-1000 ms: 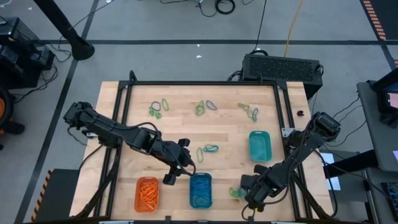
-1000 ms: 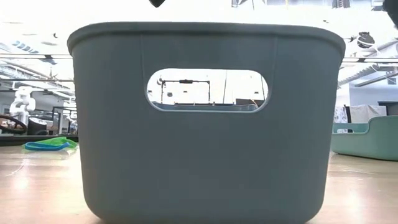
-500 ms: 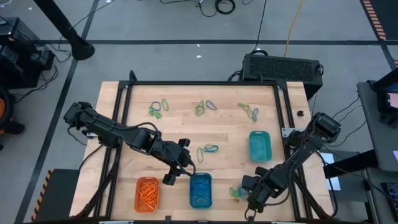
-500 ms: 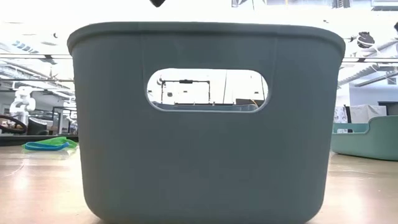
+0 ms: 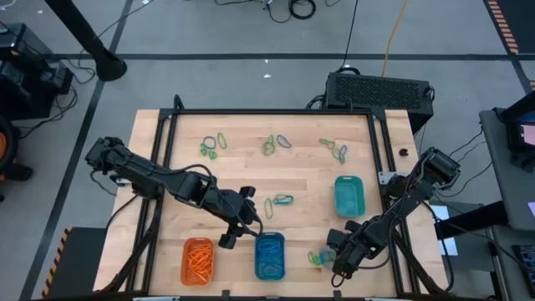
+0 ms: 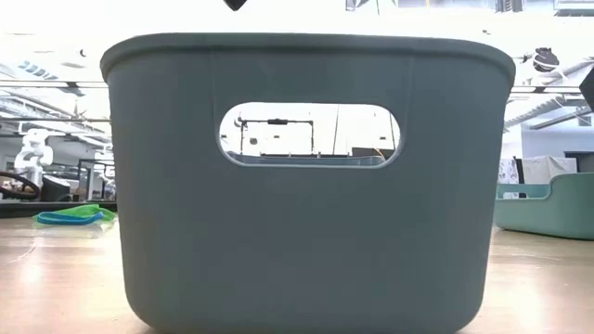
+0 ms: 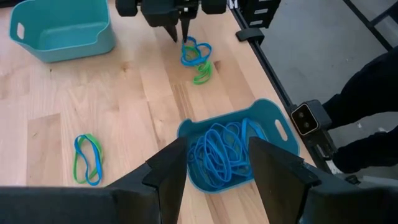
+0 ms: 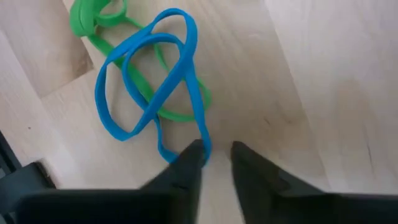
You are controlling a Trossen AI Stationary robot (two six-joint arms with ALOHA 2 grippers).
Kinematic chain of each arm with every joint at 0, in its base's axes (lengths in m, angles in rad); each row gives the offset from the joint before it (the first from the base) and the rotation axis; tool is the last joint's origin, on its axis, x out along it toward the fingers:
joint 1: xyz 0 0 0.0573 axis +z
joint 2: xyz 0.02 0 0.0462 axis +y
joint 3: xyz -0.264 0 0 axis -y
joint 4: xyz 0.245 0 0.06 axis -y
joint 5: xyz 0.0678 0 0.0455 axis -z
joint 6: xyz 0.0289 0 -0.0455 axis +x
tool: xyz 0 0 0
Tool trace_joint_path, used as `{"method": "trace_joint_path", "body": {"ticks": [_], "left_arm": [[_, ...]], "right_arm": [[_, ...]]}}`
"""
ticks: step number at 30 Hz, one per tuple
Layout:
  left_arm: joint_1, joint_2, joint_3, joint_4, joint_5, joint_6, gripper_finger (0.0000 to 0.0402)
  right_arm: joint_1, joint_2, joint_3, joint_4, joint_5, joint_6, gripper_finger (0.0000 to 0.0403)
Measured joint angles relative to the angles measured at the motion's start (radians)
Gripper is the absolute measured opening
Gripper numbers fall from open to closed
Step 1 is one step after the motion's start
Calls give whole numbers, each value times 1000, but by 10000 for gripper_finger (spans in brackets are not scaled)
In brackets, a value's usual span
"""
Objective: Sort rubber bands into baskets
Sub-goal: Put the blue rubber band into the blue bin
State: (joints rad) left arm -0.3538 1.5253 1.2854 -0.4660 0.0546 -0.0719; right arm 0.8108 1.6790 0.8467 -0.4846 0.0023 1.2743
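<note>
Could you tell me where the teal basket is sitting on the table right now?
In the high view the teal basket stands on the table's right side, above the right gripper and right of the blue-and-green rubber bands.

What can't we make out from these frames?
- Low view: the blue basket fills the frame and hides nearly the whole table behind it.
- Right wrist view: whether the right gripper has gripped the blue rubber band; the contact sits right at one fingertip.
- High view: the far rubber bands are too small to count or colour reliably.
- Left wrist view: the band count in the blue basket is unclear, they are tangled.
</note>
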Motion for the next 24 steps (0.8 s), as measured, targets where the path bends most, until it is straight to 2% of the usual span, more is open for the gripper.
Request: {"method": "trace_joint_path", "body": {"ticks": [3,7,10,13,15,18,21,24], "left_arm": [[0,0,0,0,0,0,178],[0,0,0,1,0,1,178],[0,0,0,2,0,1,178],[0,0,0,13,0,5,178],[0,0,0,18,0,9,178],[7,0,0,18,0,8,178],[8,1,-1,66,4,2,178],[11,10,-22,238,38,-46,178]], "right_arm": [[0,1,0,7,-8,3,19],[0,-28,24,-73,-8,26,6],[0,-78,97,-265,-9,52,2],[1,-97,191,-544,0,76,1],[1,-97,258,-707,36,75,1],[0,-101,339,-856,88,57,1],[0,-102,405,-857,181,18,0],[-14,-104,464,-818,281,-22,0]]}}
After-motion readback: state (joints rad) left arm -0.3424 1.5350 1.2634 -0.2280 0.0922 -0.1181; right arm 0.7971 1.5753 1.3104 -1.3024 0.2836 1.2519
